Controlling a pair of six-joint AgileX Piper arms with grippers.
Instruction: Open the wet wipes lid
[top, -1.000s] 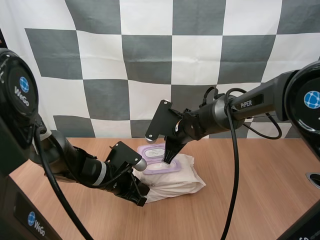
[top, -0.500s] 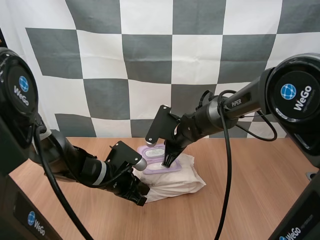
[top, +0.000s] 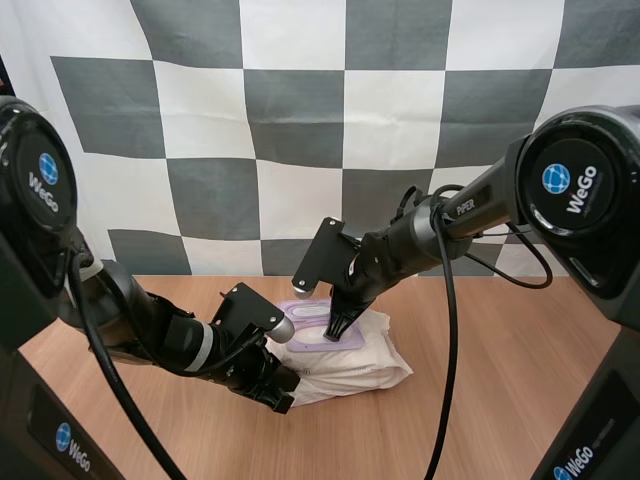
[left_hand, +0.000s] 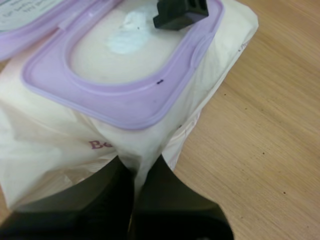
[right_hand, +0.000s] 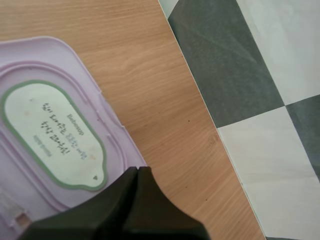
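The cream wet wipes pack (top: 362, 362) lies on the table with its purple lid (top: 307, 311) swung open to the far side. My left gripper (top: 280, 392) is shut on the pack's near-left corner; its fingers pinch the film (left_hand: 145, 167) just below the purple opening frame (left_hand: 125, 107). A white wipe (left_hand: 127, 35) shows inside the frame. My right gripper (top: 336, 331) is shut on nothing, its tips down at the opening's right side. In the right wrist view its fingers (right_hand: 137, 172) form one dark wedge beside the lid's labelled face (right_hand: 55, 135).
The wooden table (top: 500, 400) spreads wide to the right of the pack and in front of it. Its far edge (right_hand: 200, 115) runs close behind the open lid.
My right gripper has come down onto the opening. The lid has tipped from nearly upright to lying further back. The left gripper has held still.
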